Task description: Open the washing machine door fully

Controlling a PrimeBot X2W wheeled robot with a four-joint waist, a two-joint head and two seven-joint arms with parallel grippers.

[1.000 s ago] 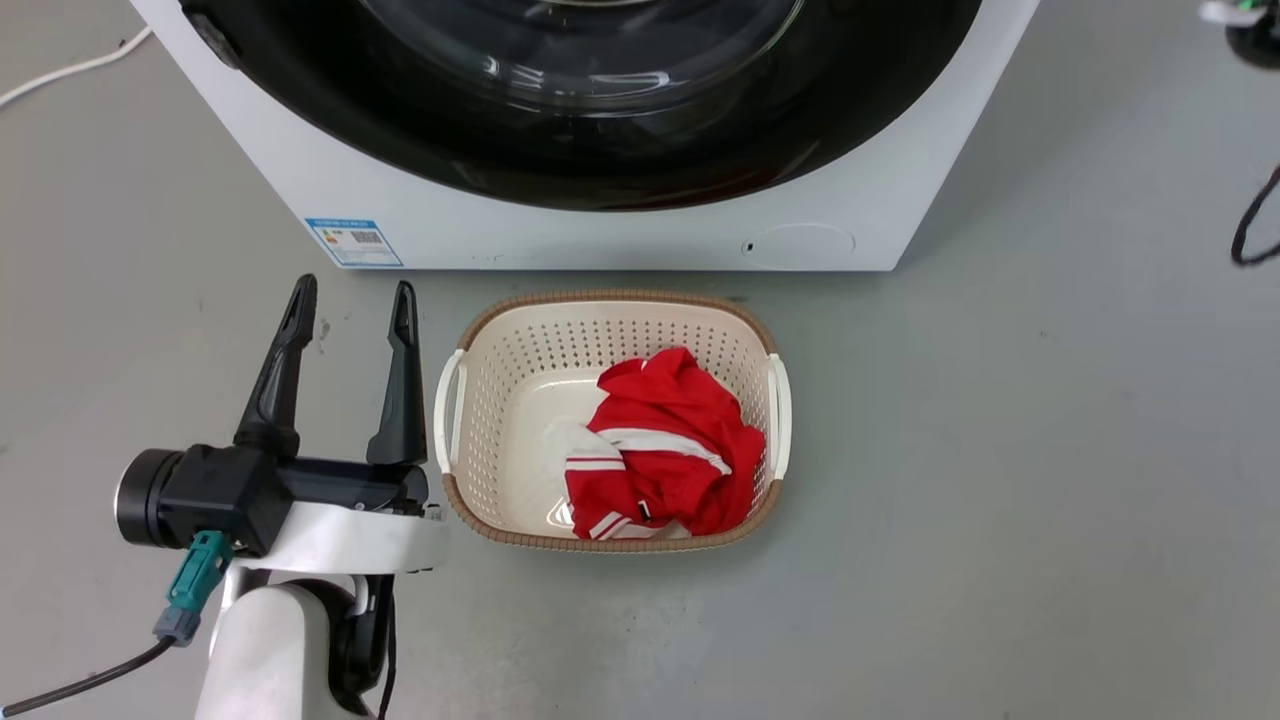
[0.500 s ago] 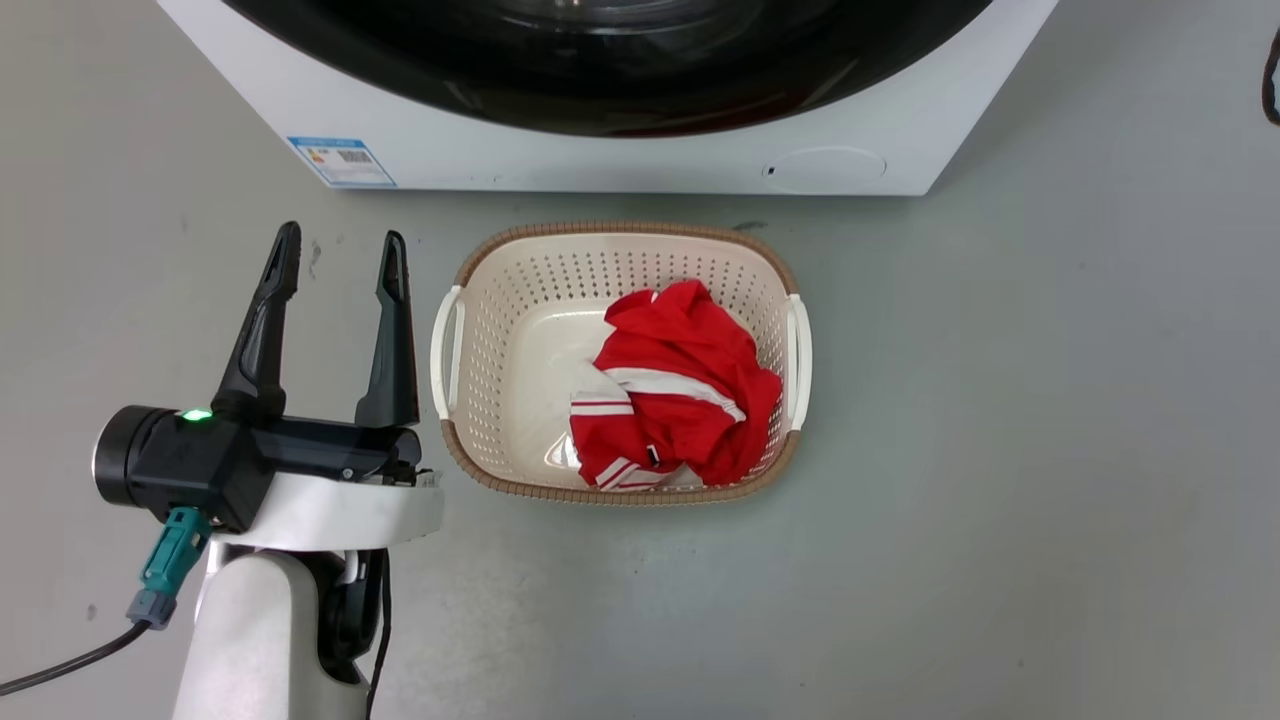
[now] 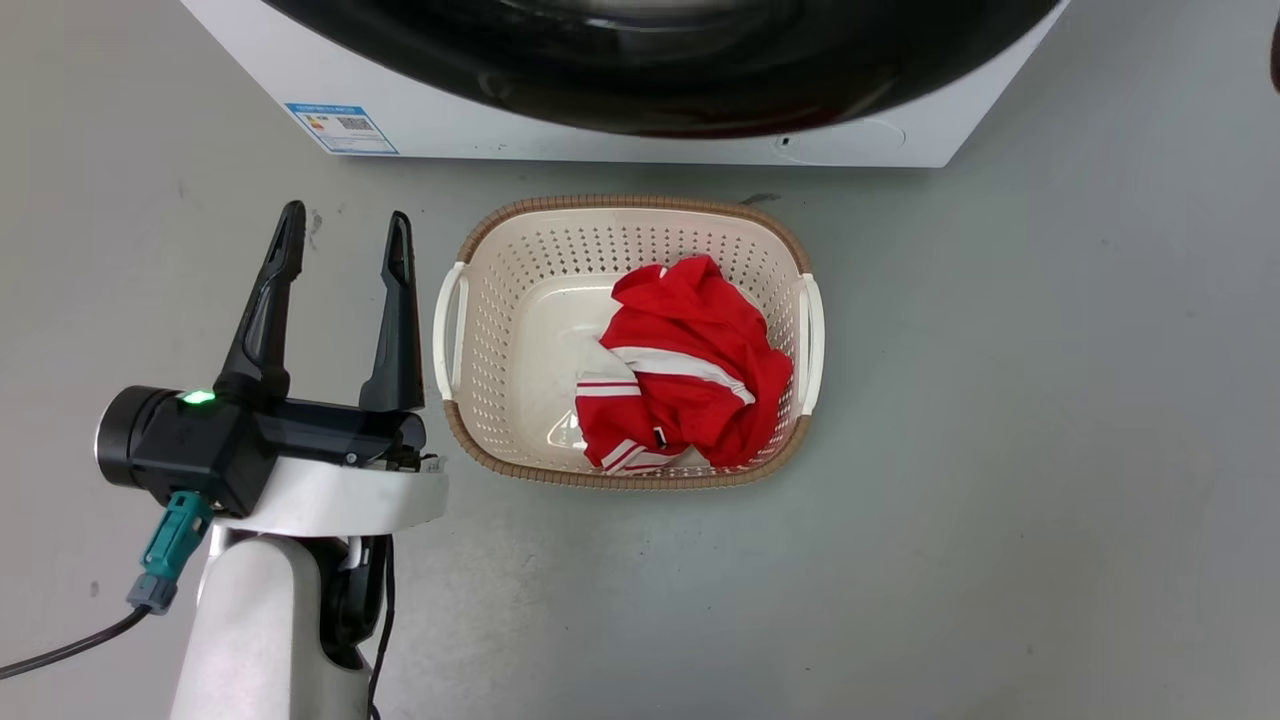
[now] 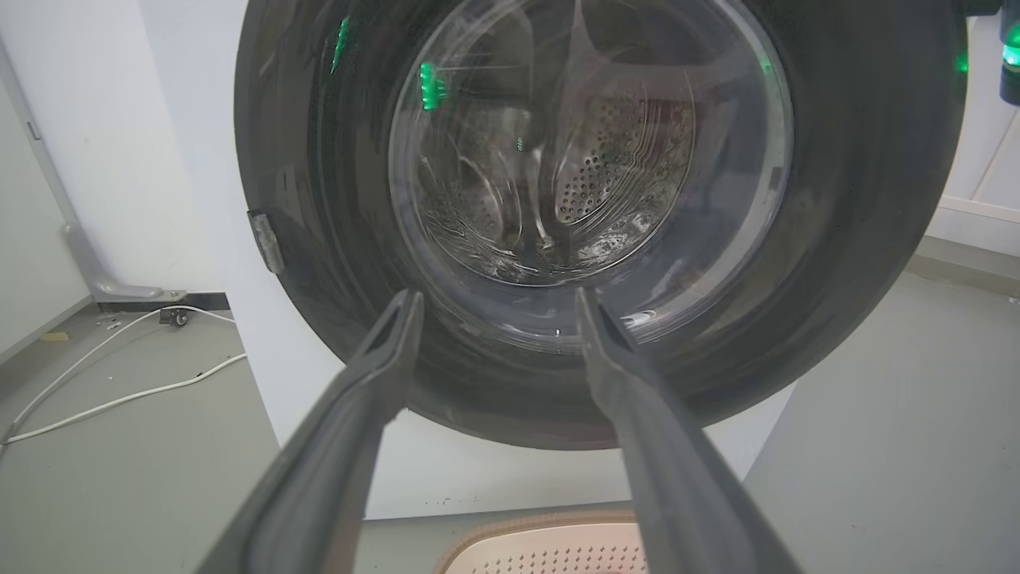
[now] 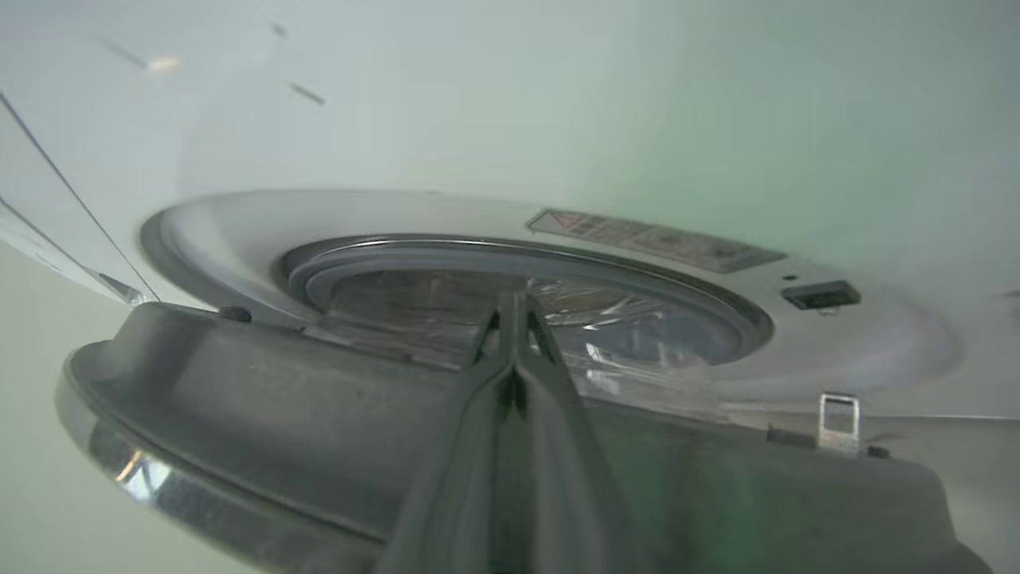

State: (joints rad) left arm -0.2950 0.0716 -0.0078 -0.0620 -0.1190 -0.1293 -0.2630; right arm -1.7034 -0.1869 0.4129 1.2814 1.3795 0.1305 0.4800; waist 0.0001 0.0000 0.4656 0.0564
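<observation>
Although the whole head view has shifted over the last second, with the washing machine (image 3: pixel 450 125) and the cream laundry basket (image 3: pixel 520 300) both sitting higher in the picture, that is the camera moving, not the things. One change does show against the machine itself. The glossy black washing machine door (image 3: pixel 650 95) now overlaps the round cap (image 3: pixel 865 138) at the machine's lower right front. A second ago that cap stood clear below the door's rim. The white strip under the door is also thinner. This suggests the door has swung a little off the front.

The right wrist view agrees. There the washing machine door (image 5: pixel 263 399) lies in the foreground with a gap behind it. Beyond it, the washing machine (image 5: pixel 876 343) shows its round opening and grey rubber ring (image 5: pixel 358 259). The right gripper (image 5: pixel 511 307) has its fingers pressed together, lying across the door's edge. Whether they hook or pinch any part of it cannot be told.

The left gripper (image 3: pixel 346 216) hovers over the floor (image 3: pixel 1000 450) to the left of the basket, fingers spread wide and holding nothing, as before. In its own wrist view the left gripper (image 4: pixel 498 296) points at the glass centre of the washing machine door (image 4: pixel 861 199).

The basket stands on the floor just in front of the machine, with a red garment (image 3: pixel 690 370) inside. The door looks unlatched but only slightly ajar, so most of the swing is yet to do.
</observation>
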